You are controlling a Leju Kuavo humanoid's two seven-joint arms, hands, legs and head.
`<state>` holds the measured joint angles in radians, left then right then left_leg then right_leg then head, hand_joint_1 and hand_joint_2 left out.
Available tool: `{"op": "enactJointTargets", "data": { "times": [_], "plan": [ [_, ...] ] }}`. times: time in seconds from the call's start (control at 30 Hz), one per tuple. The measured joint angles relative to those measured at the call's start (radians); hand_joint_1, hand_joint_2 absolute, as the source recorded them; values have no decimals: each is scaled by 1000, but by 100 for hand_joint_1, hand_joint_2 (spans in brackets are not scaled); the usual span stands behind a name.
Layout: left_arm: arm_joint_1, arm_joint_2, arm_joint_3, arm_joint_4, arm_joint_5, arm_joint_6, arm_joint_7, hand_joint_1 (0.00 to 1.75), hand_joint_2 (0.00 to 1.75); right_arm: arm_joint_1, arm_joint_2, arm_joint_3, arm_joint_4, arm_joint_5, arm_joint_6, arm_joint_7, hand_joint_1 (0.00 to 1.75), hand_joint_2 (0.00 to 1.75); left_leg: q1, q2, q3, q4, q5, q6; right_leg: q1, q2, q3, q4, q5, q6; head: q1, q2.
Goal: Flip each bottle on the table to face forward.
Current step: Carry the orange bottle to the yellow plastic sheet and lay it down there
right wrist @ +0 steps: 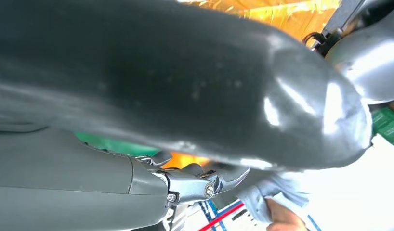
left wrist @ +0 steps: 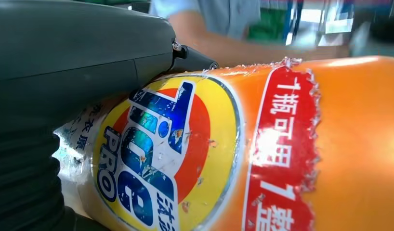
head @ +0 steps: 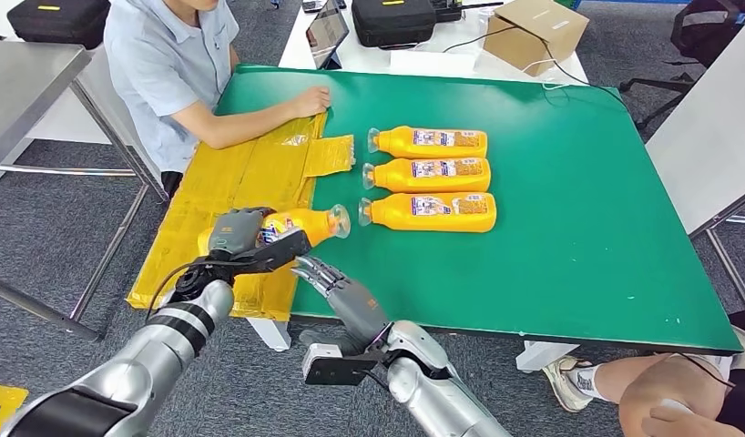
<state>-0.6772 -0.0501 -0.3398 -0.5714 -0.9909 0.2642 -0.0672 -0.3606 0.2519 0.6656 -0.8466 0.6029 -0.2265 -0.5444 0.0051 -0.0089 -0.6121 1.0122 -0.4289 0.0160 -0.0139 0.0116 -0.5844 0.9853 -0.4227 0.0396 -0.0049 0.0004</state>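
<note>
Holding an orange bottle (head: 301,224) near the table's front left corner, the left hand (head: 237,238) wraps its fingers around the bottle's lower body, with the clear cap end pointing toward the three bottles already lined up. The left wrist view shows the thumb (left wrist: 89,53) lying beside the round blue, red and yellow label (left wrist: 166,159), so the printed front is beside the palm. The right hand (head: 337,287) sits just beside and above the bottle at the table edge, fingers apart and extended, holding nothing; whether its fingertips touch the bottle cannot be told.

The three laid bottles (head: 430,175) rest side by side on the green table (head: 578,228), caps toward the robot's left, labels up. A person's hand (head: 311,100) rests on the yellow plastic sheet (head: 250,182) hanging over the table's left edge.

The main risk is a slip. The bottle looks smooth and glossy, and it is held at one end, so its weight could turn it in the grip or pull it out over the table edge onto the floor. A handover to the right hand may fail if the left lets go before the right closes. Setting it down carelessly could knock the nearest laid bottle (head: 430,212) out of line, or leave the label facing down. The loose sheet could also let the bottle slide.
</note>
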Motion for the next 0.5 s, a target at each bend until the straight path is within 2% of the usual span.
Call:
{"op": "enactJointTargets", "data": {
  "times": [0.1,0.33,0.43,0.47,0.5],
  "plan": [
    [-52,19,-26,73,-49,-105,19,175,175,0,2,5,1,-2,12,-4,0,0,0,0,0,0,0,0,0,0,0,0,0,0,0,0],
    [-101,37,-51,149,-60,-135,25,175,175,-1,8,11,1,-7,14,-7,0,0,0,0,0,0,0,0,0,0,0,0,0,0,0,0],
    [-116,40,-54,168,-55,-187,25,175,175,-2,9,14,5,-14,18,-15,0,0,0,0,0,0,0,0,0,0,1,1,0,0,0,0],
    [-123,42,-54,176,-54,-213,25,166,175,-3,10,16,7,-18,21,-20,0,0,0,0,0,0,0,0,0,0,1,1,0,0,0,0],
    [-129,43,-54,183,-54,-237,25,137,175,-4,12,19,11,-21,22,-25,0,0,0,0,1,0,0,0,0,0,1,1,0,0,0,0]
  ]
}}
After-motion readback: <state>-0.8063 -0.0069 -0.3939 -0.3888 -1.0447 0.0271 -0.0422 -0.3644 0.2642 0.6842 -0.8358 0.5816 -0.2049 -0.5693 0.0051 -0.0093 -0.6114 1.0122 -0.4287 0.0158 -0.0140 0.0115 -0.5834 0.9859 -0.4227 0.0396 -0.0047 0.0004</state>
